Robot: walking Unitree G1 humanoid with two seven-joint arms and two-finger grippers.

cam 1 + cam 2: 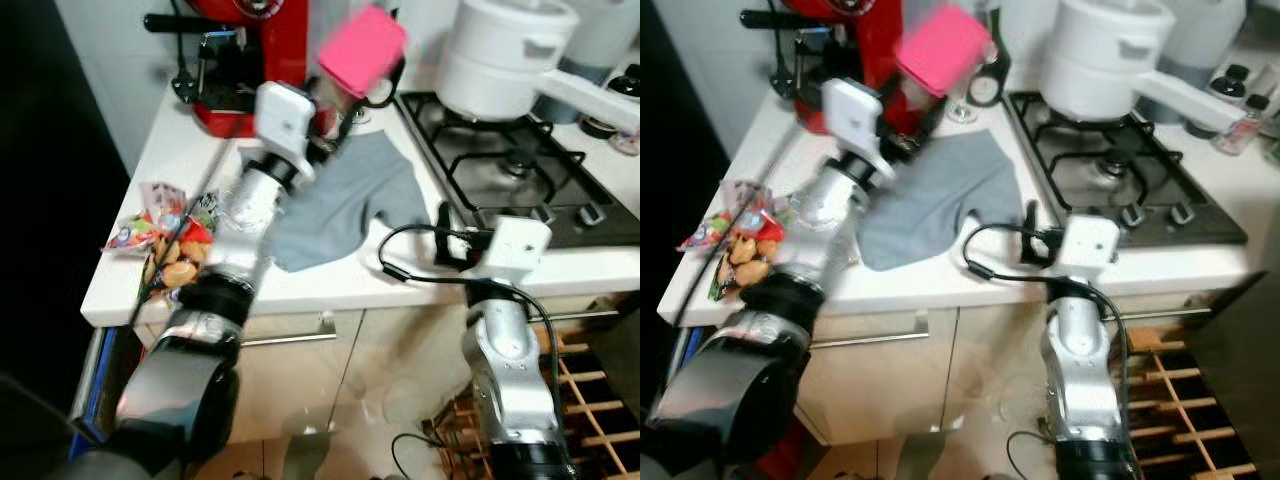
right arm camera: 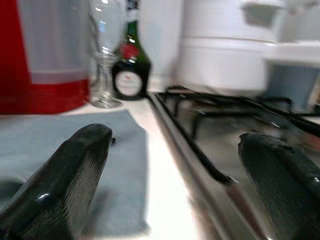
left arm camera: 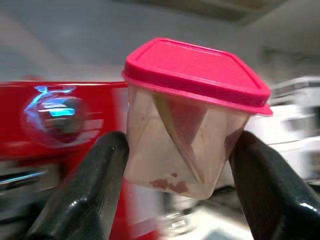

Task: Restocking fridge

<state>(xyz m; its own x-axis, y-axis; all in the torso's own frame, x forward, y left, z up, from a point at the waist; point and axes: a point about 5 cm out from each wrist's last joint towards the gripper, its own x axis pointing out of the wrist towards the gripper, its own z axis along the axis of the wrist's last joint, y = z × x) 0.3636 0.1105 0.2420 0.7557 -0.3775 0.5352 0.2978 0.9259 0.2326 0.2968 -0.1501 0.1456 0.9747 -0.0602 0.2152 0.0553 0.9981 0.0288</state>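
A small clear tub with a pink lid (image 3: 192, 117) is clamped between the two black fingers of my left gripper (image 3: 185, 165). In the head views that pink-lidded tub (image 1: 362, 48) is lifted above the white counter (image 1: 330, 285), in front of the red coffee machine (image 1: 255, 55). My right gripper (image 2: 175, 170) stands open and empty, low over the counter's front edge beside the hob (image 1: 510, 165). Its fingers (image 1: 447, 238) point toward the back wall.
A grey cloth (image 1: 345, 200) lies on the counter between the arms. Snack packets (image 1: 165, 240) lie at the counter's left end. A white pot (image 1: 505, 55) stands on the hob. A wine glass (image 2: 104, 45) and a dark bottle (image 2: 131, 60) stand at the back. A wooden rack (image 1: 590, 400) sits low right.
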